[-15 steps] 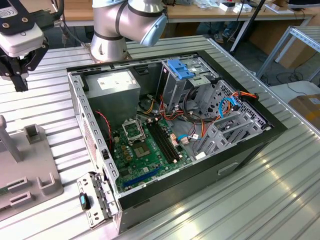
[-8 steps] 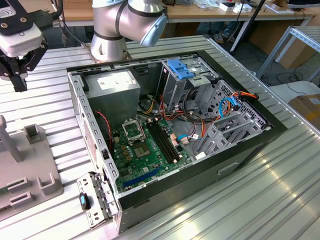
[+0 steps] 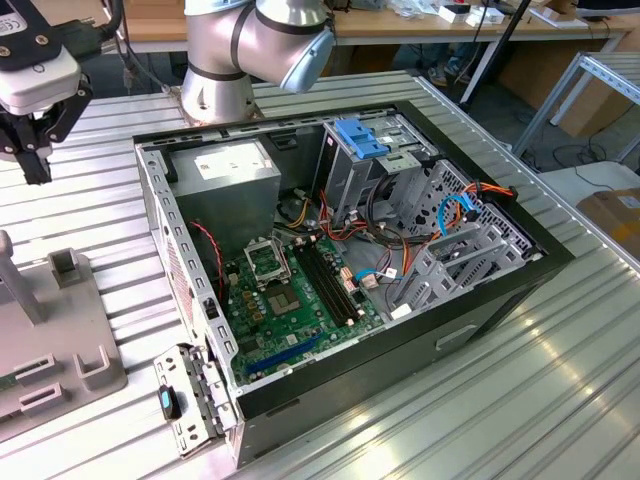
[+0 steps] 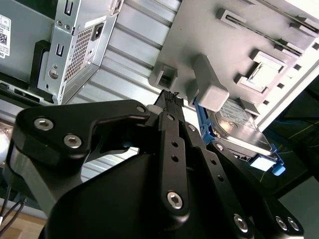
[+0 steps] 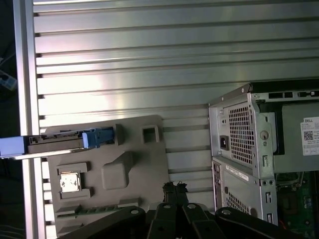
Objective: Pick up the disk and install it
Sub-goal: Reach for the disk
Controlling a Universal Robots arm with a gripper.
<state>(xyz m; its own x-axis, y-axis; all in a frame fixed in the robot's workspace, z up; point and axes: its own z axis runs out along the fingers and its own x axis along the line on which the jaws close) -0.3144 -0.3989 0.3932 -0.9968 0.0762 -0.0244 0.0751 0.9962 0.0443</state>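
Jaws hung closed, empty, exterior view's upper left; unopened, risked toppling flat silver-grey, blue-railed disk (image 5: 55, 144) from grey holder (image 5: 132, 149).

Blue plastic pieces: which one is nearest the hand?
The blue rails on the silver-grey rectangular disk, close to the black hand; the blue bracket sits inside the drive cage.

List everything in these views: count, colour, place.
disk: one, silver with blue rails, standing on edge in the fixture
fixture: one, grey, on the table at the exterior view's left
case: one, black, open, mid-table
power supply: one, grey, inside the case
motherboard: one, green, on the case floor
bracket: one, blue, inside the case
table: one, ribbed silver, under everything
arm: one, silver, behind the case
hand: one, black, shut, over the fixture, apart from the disk
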